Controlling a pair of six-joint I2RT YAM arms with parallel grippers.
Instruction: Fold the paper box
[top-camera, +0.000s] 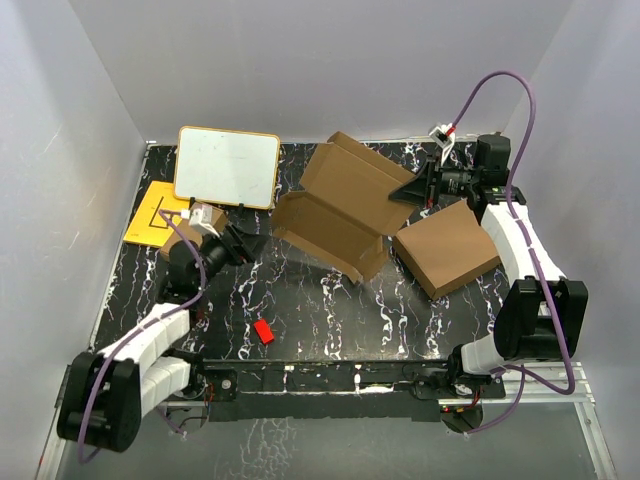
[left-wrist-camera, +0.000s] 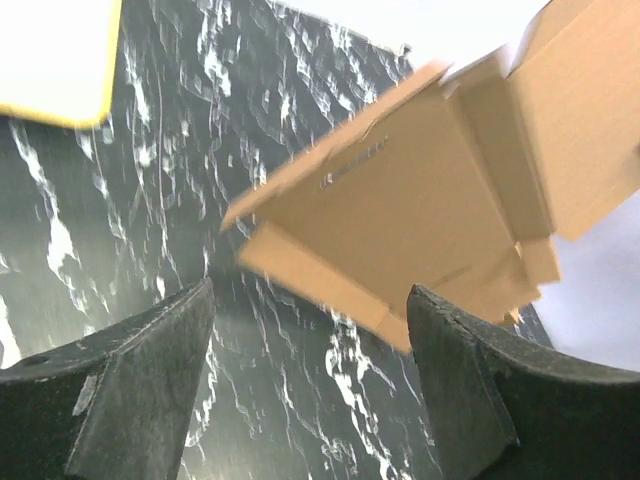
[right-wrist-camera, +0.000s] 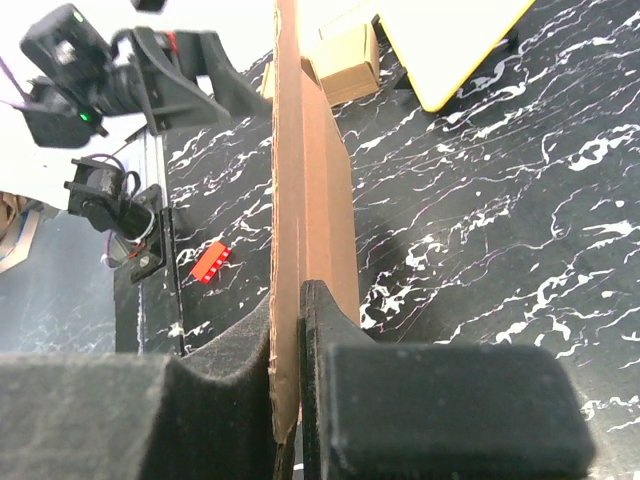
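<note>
The paper box (top-camera: 335, 205), thin brown cardboard with its lid and flaps spread, hangs tilted over the middle of the table. My right gripper (top-camera: 410, 191) is shut on its right edge. In the right wrist view that panel (right-wrist-camera: 300, 170) runs edge-on, pinched at the right gripper (right-wrist-camera: 291, 345). My left gripper (top-camera: 252, 243) stands open just short of the box's left end. In the left wrist view the box (left-wrist-camera: 420, 200) fills the upper right. The left gripper (left-wrist-camera: 310, 335) has only dark table between its fingers (left-wrist-camera: 150, 380).
A thicker brown box (top-camera: 447, 248) lies at the right, under the right arm. A whiteboard (top-camera: 228, 166) and a yellow sheet (top-camera: 152, 215) sit at the back left. A small red block (top-camera: 263, 331) lies near the front. A small brown box (right-wrist-camera: 345, 60) sits beside the whiteboard.
</note>
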